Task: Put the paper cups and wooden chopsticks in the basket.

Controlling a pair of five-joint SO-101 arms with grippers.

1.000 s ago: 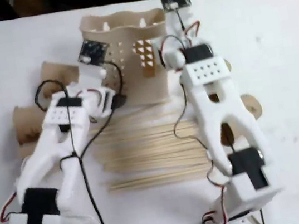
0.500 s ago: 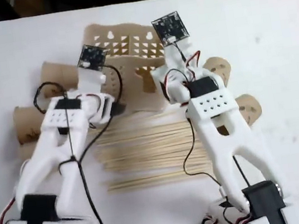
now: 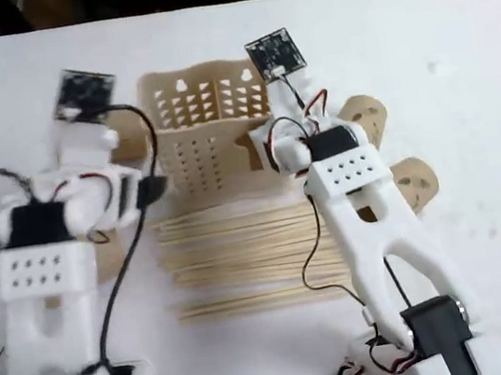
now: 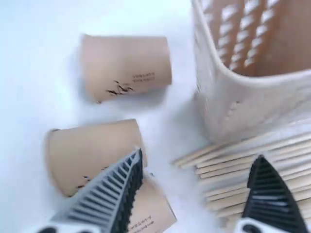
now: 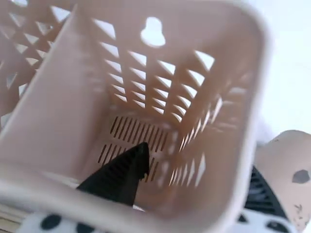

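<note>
The beige perforated basket (image 3: 204, 128) stands behind a flat pile of wooden chopsticks (image 3: 242, 255). My right gripper (image 3: 260, 145) is open astride the basket's right wall; one finger (image 5: 121, 174) is inside the basket (image 5: 146, 82), the other outside. Two paper cups (image 3: 365, 118) (image 3: 417, 183) lie by the right arm, one of them a cup (image 5: 286, 165) beside the basket. My left gripper (image 4: 199, 158) hangs open over the gap between the chopsticks (image 4: 243, 155) and three lying cups (image 4: 126, 65) (image 4: 92, 153) (image 4: 155, 213), left of the basket (image 4: 252, 92).
White table (image 3: 457, 53) has free room at the right and behind the basket. The left arm (image 3: 45, 265) covers the table's left side and the right arm (image 3: 370, 226) lies across the chopsticks' right ends. Cables loop beside both arms.
The right arm has drawn back toward the front, bringing the basket with it and turning it. The left arm has swung left, away from the basket, over the cups.
</note>
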